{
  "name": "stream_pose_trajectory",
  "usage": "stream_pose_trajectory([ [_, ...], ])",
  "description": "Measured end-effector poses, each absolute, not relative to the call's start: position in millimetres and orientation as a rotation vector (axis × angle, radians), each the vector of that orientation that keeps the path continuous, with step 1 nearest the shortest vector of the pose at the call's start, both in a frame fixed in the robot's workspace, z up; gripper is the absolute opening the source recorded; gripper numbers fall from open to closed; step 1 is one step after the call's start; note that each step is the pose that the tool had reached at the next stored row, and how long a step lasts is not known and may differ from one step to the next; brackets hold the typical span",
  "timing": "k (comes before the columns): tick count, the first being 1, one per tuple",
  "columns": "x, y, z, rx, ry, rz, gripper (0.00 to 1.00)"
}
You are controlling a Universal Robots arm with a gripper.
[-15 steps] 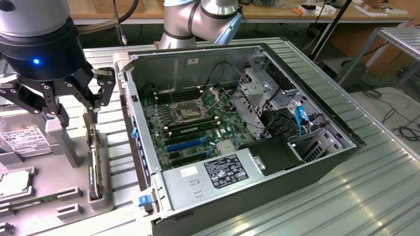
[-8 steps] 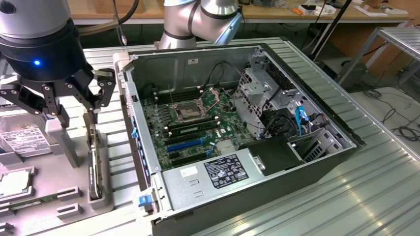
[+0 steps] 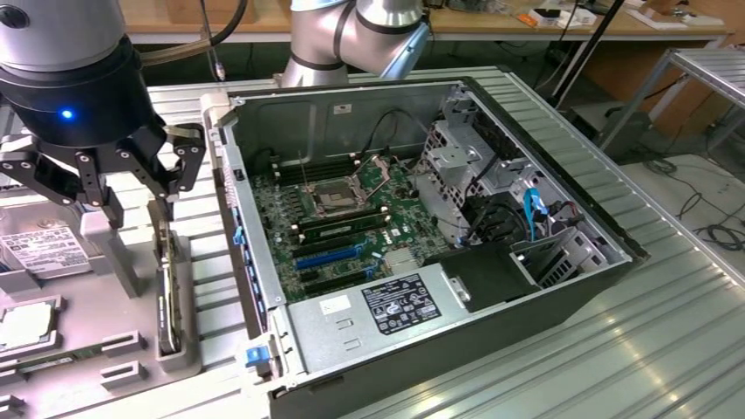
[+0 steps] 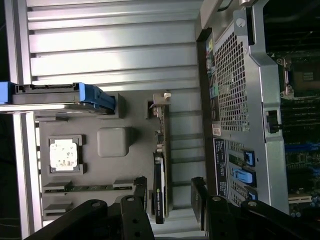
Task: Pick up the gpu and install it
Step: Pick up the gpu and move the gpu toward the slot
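Pincer [image 3: 140,216], jaws apart, abv gpu [image 3: 170,292]

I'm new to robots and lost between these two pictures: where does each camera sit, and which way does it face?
Exterior view: off the arm, raised, looking down into the open computer case; the arm and its open jaws show.
Wrist view: on the wrist, looking down past the jaws at the gpu standing in the grey tray.
Shared: gpu, grey tray, computer case, jaws.
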State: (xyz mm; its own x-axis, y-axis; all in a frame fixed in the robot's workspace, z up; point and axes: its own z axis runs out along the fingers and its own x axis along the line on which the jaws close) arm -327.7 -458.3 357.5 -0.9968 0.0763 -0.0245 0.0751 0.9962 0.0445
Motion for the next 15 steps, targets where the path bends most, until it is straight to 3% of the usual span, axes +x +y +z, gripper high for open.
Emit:
stream_pose_trajectory([
  [15,-327.7,-458.3,352.2,0.118,3.112,0.068,0.48],
])
